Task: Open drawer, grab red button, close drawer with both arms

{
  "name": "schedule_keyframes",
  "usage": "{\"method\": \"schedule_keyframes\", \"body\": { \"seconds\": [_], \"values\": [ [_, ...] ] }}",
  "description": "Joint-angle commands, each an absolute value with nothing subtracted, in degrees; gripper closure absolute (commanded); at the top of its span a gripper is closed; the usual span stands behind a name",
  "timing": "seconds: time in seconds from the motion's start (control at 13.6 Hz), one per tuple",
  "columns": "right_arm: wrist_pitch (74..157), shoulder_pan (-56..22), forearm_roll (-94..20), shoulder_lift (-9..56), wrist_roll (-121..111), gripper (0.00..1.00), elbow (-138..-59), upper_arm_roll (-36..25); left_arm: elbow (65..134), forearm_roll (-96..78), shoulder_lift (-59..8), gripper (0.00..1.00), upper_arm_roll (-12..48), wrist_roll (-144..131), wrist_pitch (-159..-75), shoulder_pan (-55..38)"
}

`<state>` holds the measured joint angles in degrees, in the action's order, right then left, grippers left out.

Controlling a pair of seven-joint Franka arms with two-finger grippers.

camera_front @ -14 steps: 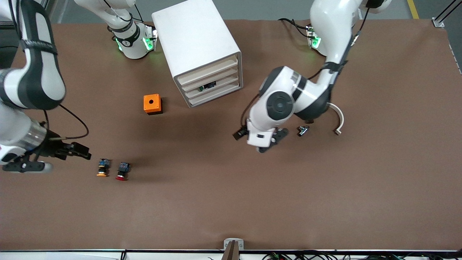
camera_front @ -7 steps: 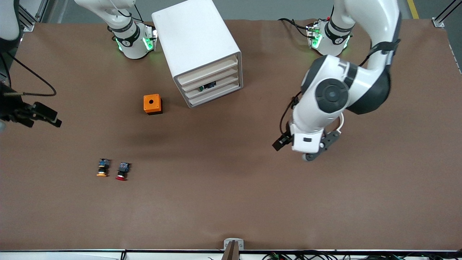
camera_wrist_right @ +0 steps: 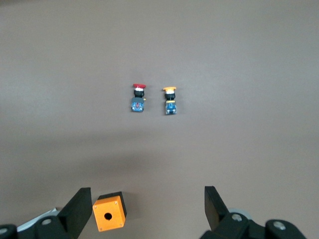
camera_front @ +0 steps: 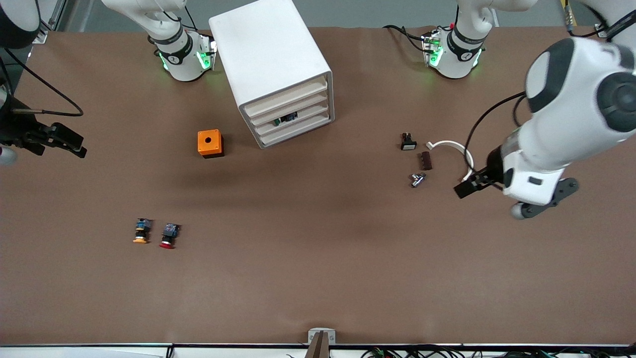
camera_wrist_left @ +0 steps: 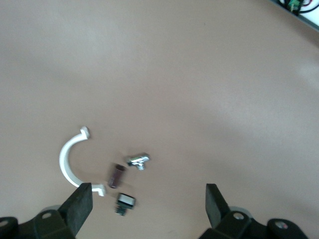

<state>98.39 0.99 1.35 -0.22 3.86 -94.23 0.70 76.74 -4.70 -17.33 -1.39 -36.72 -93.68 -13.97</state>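
Note:
The white cabinet (camera_front: 271, 59) stands near the robots' bases, its four drawers (camera_front: 290, 117) all shut; a small dark part shows through one drawer front. The red-capped button (camera_front: 168, 236) lies on the table near the right arm's end, beside an orange-capped one (camera_front: 141, 232); both show in the right wrist view, red (camera_wrist_right: 138, 97) and orange-capped (camera_wrist_right: 170, 99). My right gripper (camera_wrist_right: 144, 204) is open and empty, high over the table at its end's edge. My left gripper (camera_wrist_left: 147, 204) is open and empty, over the table toward the left arm's end (camera_front: 534, 194).
An orange box with a hole (camera_front: 209, 143) sits beside the cabinet. Near the left gripper lie a black button with a white face (camera_front: 408, 142), a brown piece (camera_front: 426, 160), a metal piece (camera_front: 417, 179) and a white curved clip (camera_front: 454, 149).
The left arm swung from the table's middle toward its own end, uncovering the small parts. The right gripper drew away from the two buttons toward the table's edge.

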Motion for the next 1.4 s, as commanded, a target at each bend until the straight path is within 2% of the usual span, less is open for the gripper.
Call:
{"method": "schedule_keyframes", "body": {
  "seconds": [0.0,0.44,0.66,0.81,1.33],
  "values": [
    [99.14,3.16,2.55,-2.55,4.92,0.0,-95.71,2.99,78.05,-3.78,-13.54,0.0,-0.97,-28.85,-92.2,-9.95],
    [98.79,4.13,2.55,-2.29,4.83,0.0,-95.45,2.9,79.36,-2.12,-6.69,0.0,-0.97,-15.3,-86.22,-6.15],
    [98.79,3.51,2.99,-2.2,4.83,0.0,-95.45,2.99,85.49,1.57,-0.81,0.0,-0.97,-7.67,-86.22,-6.07],
    [98.79,3.43,2.72,-2.11,4.83,0.0,-95.45,2.99,87.18,2.1,1.66,0.0,-0.88,-7.38,-86.05,-5.98],
    [98.88,3.25,2.64,-2.11,4.83,0.0,-95.01,3.16,89.73,2.02,3.42,0.0,-0.79,-6.94,-84.82,-5.89]
  ]
}}
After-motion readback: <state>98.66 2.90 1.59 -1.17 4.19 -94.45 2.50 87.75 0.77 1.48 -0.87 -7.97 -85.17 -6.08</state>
